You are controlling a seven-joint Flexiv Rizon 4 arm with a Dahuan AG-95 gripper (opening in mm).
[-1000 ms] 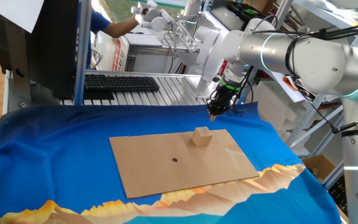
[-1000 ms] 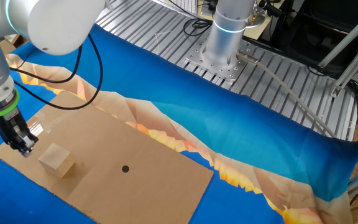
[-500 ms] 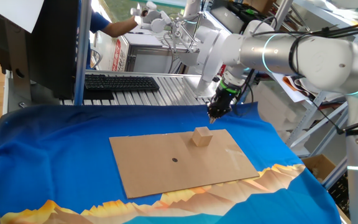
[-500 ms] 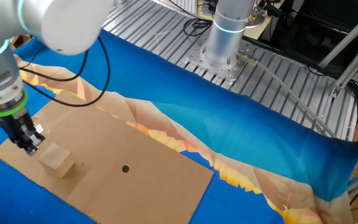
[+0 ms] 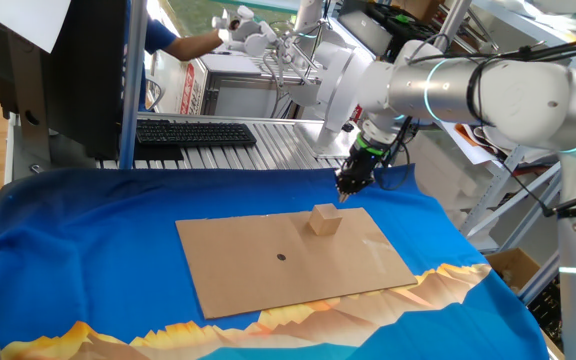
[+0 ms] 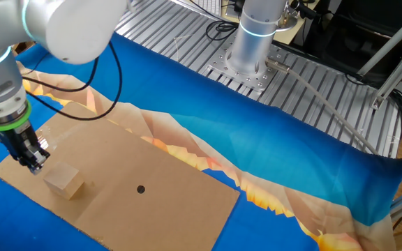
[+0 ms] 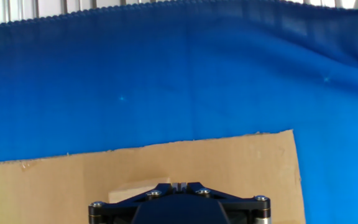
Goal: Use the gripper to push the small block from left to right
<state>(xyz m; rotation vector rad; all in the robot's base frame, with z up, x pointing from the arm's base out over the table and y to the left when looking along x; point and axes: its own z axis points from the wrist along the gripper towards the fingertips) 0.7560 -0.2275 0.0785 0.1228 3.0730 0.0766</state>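
The small block (image 5: pixel 323 219) is a light tan wooden cube on the brown cardboard sheet (image 5: pixel 268 270), near its far edge. The black narrow-tipped gripper (image 5: pixel 343 197), with its green ring, hangs just behind the block on the silver-white arm, tip low over the cardboard edge, jaws together and empty. In the other fixed view the gripper (image 6: pixel 35 167) is just up and left of the block (image 6: pixel 64 180), a small gap between them. In the hand view the gripper (image 7: pixel 179 185) sits at the bottom edge, with the block (image 7: pixel 129 191) partly hidden behind it.
A blue cloth (image 5: pixel 88 230) covers the table under the cardboard. A black dot (image 5: pixel 281 257) marks the cardboard's middle. A keyboard (image 5: pixel 193 132) lies on the slotted metal surface behind. The arm's base (image 6: pixel 253 42) stands at the far side. A person in blue works at the back.
The gripper has shifted a little toward the block and slightly lower. The block has not moved.
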